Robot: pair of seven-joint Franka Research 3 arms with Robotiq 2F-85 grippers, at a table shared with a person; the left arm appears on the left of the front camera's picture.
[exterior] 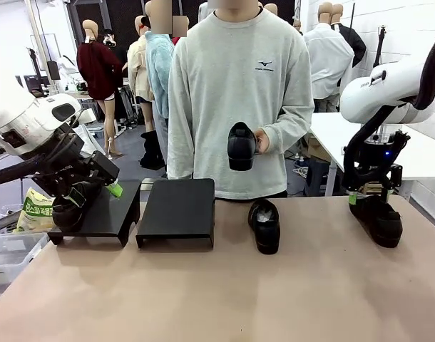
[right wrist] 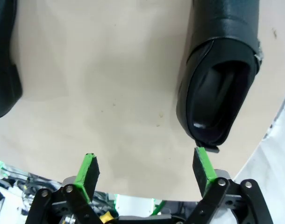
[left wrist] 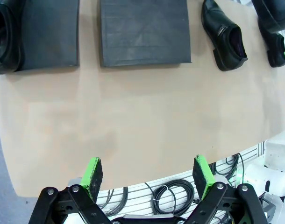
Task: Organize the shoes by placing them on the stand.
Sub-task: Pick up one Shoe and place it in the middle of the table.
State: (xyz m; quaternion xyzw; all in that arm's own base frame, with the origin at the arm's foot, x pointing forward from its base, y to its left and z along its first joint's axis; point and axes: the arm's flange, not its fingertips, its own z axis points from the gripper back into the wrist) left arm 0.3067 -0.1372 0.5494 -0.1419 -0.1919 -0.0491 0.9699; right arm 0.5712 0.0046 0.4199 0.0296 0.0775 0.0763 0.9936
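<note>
a bare tan tabletop point(exterior: 203, 299) takes up the lower half of the front view. two low black rectangular stands sit side by side left of centre, the left stand point(exterior: 107, 214) and the right stand point(exterior: 176, 212). at the far edge a person in a pale grey sweatshirt point(exterior: 232, 92) holds one glossy black chunky-soled leather shoe point(exterior: 241, 146) in a hand point(exterior: 262, 140) above the table. a second shoe point(exterior: 264, 224) lies on the table right of the stands. a third shoe point(exterior: 376, 219) is at the table's right end, and a fourth shoe point(exterior: 66, 212) is on the left stand's left end. at lower left, off the table, are a clear plastic bin point(exterior: 11, 253) and a yellow-green printed bag point(exterior: 36, 210). a white table point(exterior: 331, 132) stands behind at right.

the left gripper point(left wrist: 147, 162) has its green-padded fingers spread wide with nothing between them. in the front view it overlaps the fourth shoe and hides part of it. in its own wrist view that shoe is cut off in the upper left corner, well apart from the fingertips. the right gripper point(right wrist: 146, 158) is also wide apart and empty, with one pad just beside the third shoe's heel; whether they touch cannot be told. in the front view its fingertips are hard to make out against that shoe. part of another black shoe point(right wrist: 2, 70) is cut by the left edge of the right wrist view. dark cables point(left wrist: 173, 191) show below the table edge.
</note>
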